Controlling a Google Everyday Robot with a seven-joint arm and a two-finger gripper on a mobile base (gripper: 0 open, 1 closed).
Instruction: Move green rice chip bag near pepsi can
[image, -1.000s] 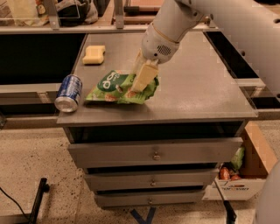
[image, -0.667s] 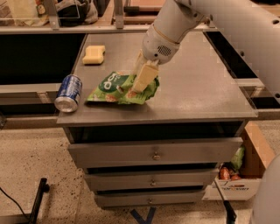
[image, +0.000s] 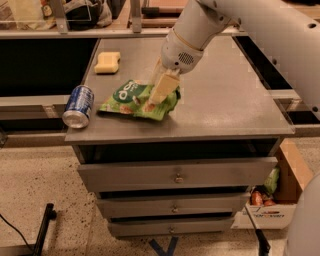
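The green rice chip bag (image: 131, 99) lies flat on the grey cabinet top (image: 225, 105), left of centre. The pepsi can (image: 79, 105) lies on its side at the top's left front edge, silver end toward the camera, a short gap left of the bag. My gripper (image: 161, 92) comes down from the white arm (image: 192, 35) onto the right part of the bag and hides that part of it.
A yellow sponge block (image: 107, 62) sits at the back left of the top. The cabinet has three drawers (image: 175, 175) below. A cardboard box (image: 280, 200) with packets stands on the floor at the right. Shelving runs behind.
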